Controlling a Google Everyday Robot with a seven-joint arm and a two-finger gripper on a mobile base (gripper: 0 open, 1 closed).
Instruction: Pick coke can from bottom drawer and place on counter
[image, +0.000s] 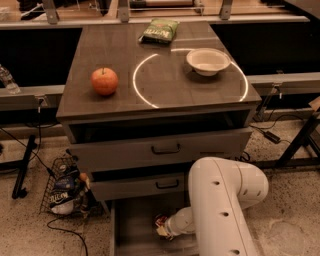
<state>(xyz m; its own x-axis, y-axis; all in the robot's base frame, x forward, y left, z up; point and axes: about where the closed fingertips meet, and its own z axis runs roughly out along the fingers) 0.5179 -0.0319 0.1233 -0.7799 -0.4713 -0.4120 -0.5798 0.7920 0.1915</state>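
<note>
Camera view, looking down on cabinet and floor. Shows the gripper (162, 229) low inside the open bottom drawer (131, 225), right at the coke can (161, 220), a small red shape near the middle of the drawer floor, touching or all but touching the gripper's tip. Cannot tell whether clamped on the can or merely beside it. Partly hidden by the bulky white arm (220, 205) bent down in front.

Judged as the grasp-and-lift step. To do it well:

- Confirm a firm, centred hold on the can's body before any rise.
- Squeeze gently, given a thin wall likely to dent.
- Lift only a little, then draw out toward the drawer's open front, clear of the middle drawer (135, 186) just above.
- Hold the can upright throughout.
- Swing wide of the cabinet's front edge before climbing to the counter (165, 95).

Up top, plan the landing around three things:

- the apple (104, 81) at left
- the bowl (208, 61) at right, sitting across the line of the white circle (137, 82)
- the chip bag (159, 31) at the far edge

Aim for bare wood inside the circle, between apple and bowl and well apart from both. Set down flat, let go only once resting, and withdraw straight up to avoid tipping.
</note>
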